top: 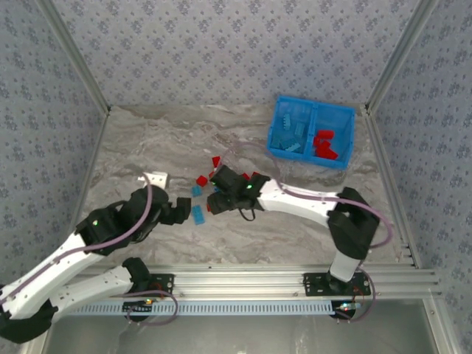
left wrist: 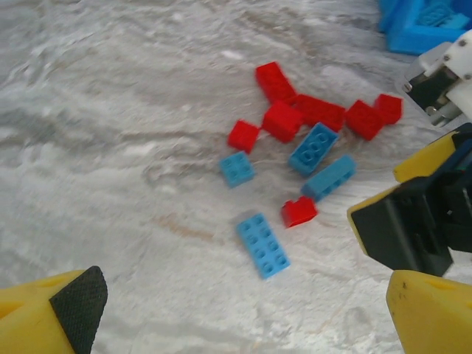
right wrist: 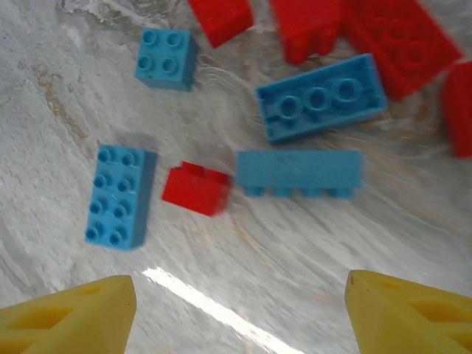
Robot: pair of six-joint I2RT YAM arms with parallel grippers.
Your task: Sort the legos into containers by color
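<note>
Top view: the blue bin [top: 349, 136] sits at the far right of the table [top: 147, 140], well apart from both arms.
- Left compartment: light blue legos [top: 289, 137].
- Right compartment: red legos [top: 324, 144].
- A loose pile of red and blue bricks lies mid-table, between the ends of the two arms.

Left fingers [left wrist: 74, 299]: spread wide and holding nothing, just left of the pile.

Left wrist view, near to far:
- The blue 2x4 brick [left wrist: 262, 245] lies flat with its studs up, nearest the fingers.
- The small red brick [left wrist: 299, 211] is just beyond it.
- The long blue brick [left wrist: 328, 178] comes next.
- Another blue 2x4 brick [left wrist: 313, 147] rests against the red cluster [left wrist: 321, 110] behind it.
- The blue 2x2 brick [left wrist: 237, 168] sits to the left, near a single red square brick [left wrist: 243, 136].
- A corner of the bin shows at the top right.

Right fingers [right wrist: 409, 313]: spread wide and empty, over the right side of the pile.

Right wrist view:
- Bare table lies between the two yellow tips.
- Ahead of them the small red brick sits between the blue 2x4 brick and the long blue brick, just beside both.
- The long blue brick lies on its side.
- Another blue 2x4 brick lies beyond it, tilted, with red bricks at the upper edge.

The left fingers are well above the table. I cannot tell the height of the right fingers above it.
</note>
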